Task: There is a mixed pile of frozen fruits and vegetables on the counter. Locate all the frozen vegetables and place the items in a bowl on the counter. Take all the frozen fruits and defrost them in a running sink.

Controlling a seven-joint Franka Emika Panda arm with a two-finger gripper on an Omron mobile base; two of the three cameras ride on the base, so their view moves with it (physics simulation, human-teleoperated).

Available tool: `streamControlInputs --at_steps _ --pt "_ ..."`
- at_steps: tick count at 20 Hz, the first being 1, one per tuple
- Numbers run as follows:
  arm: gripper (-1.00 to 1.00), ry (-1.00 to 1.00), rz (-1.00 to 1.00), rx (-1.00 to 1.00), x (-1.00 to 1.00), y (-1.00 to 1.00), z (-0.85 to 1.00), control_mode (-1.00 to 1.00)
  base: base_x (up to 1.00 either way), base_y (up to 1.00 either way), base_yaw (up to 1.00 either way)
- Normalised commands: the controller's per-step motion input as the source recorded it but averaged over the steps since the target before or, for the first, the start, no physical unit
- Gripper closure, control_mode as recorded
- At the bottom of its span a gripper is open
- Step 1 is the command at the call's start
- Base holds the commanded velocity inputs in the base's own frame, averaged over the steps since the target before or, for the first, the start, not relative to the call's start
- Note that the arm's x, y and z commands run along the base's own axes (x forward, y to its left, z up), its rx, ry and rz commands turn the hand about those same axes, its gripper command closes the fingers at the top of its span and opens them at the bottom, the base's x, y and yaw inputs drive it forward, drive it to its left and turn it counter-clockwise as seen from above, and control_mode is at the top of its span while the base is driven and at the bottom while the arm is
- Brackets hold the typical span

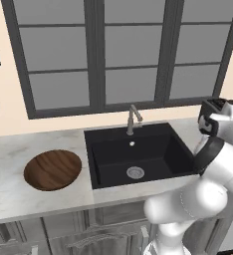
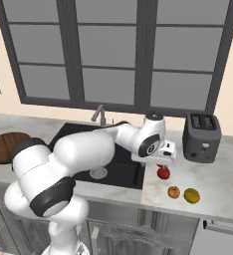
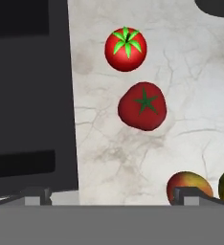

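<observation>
Hovering with fingers released above the lumpy red vegetable on the bench; should centre before descending.

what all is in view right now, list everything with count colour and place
red vegetables: two, bright red with green tops, on the counter right of the sink, one smooth and round, one lumpier
orange fruit: one, on the counter near its front edge
yellow-green fruit: one, beside the orange one
bowl: one, dark brown wood, on the counter left of the sink
sink: one, matte black, metal drain
faucet: one, brushed metal, behind the sink
toaster: one, dark grey, at the back right of the counter
counter: pale marble
window: dark frame, behind the sink
gripper: open, above the red vegetables
</observation>
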Motion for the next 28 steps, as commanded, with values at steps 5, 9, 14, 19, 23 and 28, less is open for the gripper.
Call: streamControlInputs --at_steps 5,9,14,19,23,28 --pt "-1.0 0.02 -0.03 0.0 0.12 -0.08 -0.16 -1.0 0.0 0.0 0.0" --pt "-1.0 0.02 -0.03 0.0 0.14 -0.14 -0.12 -1.0 0.0 0.0 0.0" --pt "-1.0 0.02 -0.03 0.0 0.16 -0.16 -0.1 -1.0 0.0 0.0 0.0" --pt "-1.0 0.02 -0.03 0.0 0.19 -0.11 -0.08 -1.0 0.0 0.0 0.0" --pt "-1.0 0.02 -0.03 0.0 0.16 -0.08 -0.1 -1.0 0.0 0.0 0.0" --pt "-1.0 0.01 -0.03 0.0 0.14 -0.07 -0.17 -1.0 0.0 0.0 0.0"
